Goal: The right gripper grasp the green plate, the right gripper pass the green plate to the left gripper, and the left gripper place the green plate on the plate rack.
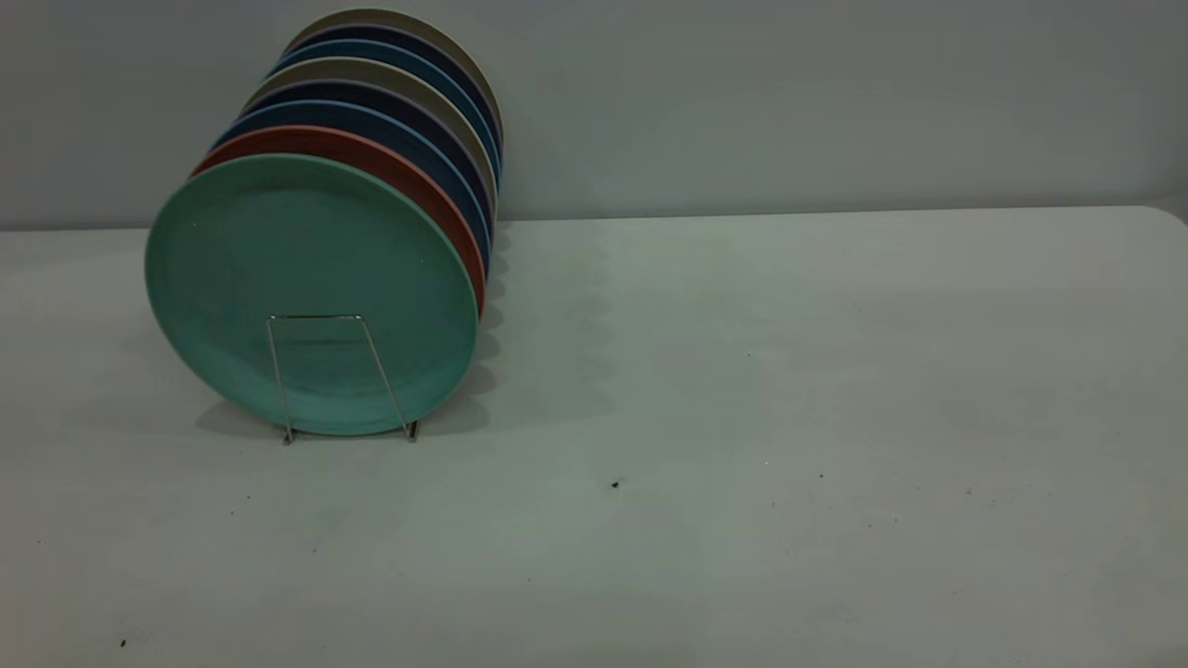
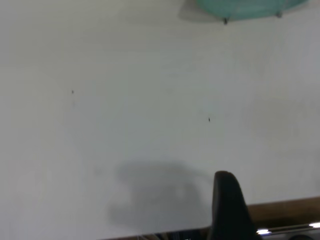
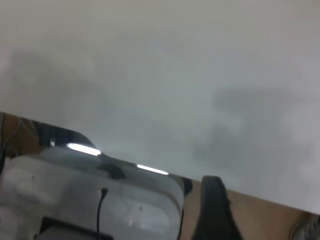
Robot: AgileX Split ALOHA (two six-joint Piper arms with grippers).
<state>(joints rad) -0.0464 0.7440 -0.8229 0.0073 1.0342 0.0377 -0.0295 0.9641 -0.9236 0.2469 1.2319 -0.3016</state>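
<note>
We saw the round matte teal-green plate [image 1: 311, 278] upright at left, propped by the thin silver wire rack [image 1: 339, 376]; both grippers were holding nothing, though whether either was open, we could not tell.

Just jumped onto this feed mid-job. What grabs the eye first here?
The row of upright plates on the plate rack at the left of the table stands out first, with the green plate at the front and a salmon-red plate right behind it, then dark blue and beige ones. The rest of the table shows only a few dark specks. Neither arm appears in the exterior view; each wrist view shows one dark fingertip at the table's near edge.
</note>
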